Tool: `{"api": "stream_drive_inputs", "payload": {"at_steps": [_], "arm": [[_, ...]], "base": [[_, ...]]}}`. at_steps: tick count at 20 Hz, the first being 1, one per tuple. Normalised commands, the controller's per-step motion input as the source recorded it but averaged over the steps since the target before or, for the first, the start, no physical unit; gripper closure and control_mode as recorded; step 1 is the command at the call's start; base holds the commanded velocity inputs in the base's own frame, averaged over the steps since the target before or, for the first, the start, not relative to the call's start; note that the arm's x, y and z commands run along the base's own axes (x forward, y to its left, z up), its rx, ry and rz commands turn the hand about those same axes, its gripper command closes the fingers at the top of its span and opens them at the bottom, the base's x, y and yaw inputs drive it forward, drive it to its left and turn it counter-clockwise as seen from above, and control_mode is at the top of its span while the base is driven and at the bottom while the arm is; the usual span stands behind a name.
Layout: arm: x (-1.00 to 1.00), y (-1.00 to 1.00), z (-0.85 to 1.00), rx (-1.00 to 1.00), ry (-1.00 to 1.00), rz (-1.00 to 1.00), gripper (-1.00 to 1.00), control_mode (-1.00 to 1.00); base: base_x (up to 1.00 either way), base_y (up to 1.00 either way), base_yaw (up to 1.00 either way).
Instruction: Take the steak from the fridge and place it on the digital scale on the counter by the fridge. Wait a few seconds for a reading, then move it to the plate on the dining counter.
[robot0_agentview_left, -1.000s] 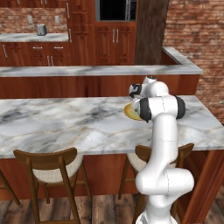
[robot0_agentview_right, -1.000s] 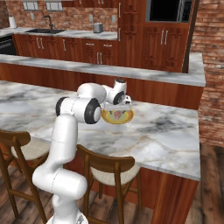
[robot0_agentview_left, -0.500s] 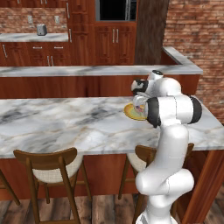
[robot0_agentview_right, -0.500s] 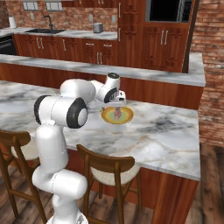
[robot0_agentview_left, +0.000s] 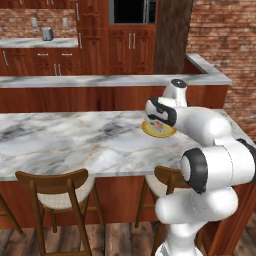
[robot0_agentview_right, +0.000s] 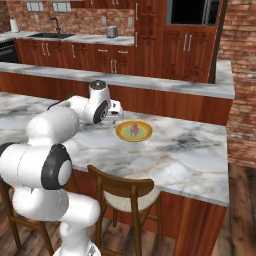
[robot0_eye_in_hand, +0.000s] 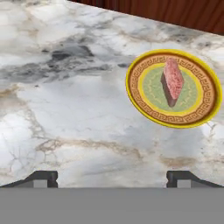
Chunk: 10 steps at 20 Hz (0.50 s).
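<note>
The steak (robot0_eye_in_hand: 173, 82), a small pinkish-red slab, lies on the round yellow plate (robot0_eye_in_hand: 144, 109) on the marble dining counter (robot0_eye_in_hand: 78, 109). My gripper (robot0_eye_in_hand: 112, 177) is open with nothing between its fingertips (robot0_eye_in_hand: 43, 177), and hovers over bare marble short of the plate. In the right base view the gripper (robot0_agentview_right: 119, 112) sits just left of the plate (robot0_agentview_right: 122, 134) and steak (robot0_agentview_right: 134, 130). From the left base view the gripper (robot0_agentview_left: 151, 111) appears near the plate (robot0_agentview_left: 150, 132) and steak (robot0_agentview_left: 159, 125). The fridge and the digital scale are out of view.
Wooden stools (robot0_agentview_left: 55, 185) (robot0_agentview_right: 125, 192) stand along the near side of the dining counter (robot0_agentview_left: 75, 145). A second, higher marble ledge (robot0_agentview_left: 100, 80) runs behind it. A brick wall (robot0_agentview_right: 242, 75) closes the right side.
The hand has drawn back from above the plate and the elbow has swung nearer the cameras. The steak stays on the plate.
</note>
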Motion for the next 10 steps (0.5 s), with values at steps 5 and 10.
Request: {"api": "stream_drive_inputs", "payload": {"at_steps": [5, 10], "arm": [[-1.0, 0.55, 0.83, 0.0, 0.0, -0.15, -1.0, -1.0], [-1.0, 0.34, 0.74, 0.0, 0.07, -0.17, -1.0, -1.0]], "base": [[0.0, 0.0, 0.0], [0.0, 0.0, 0.0]]}}
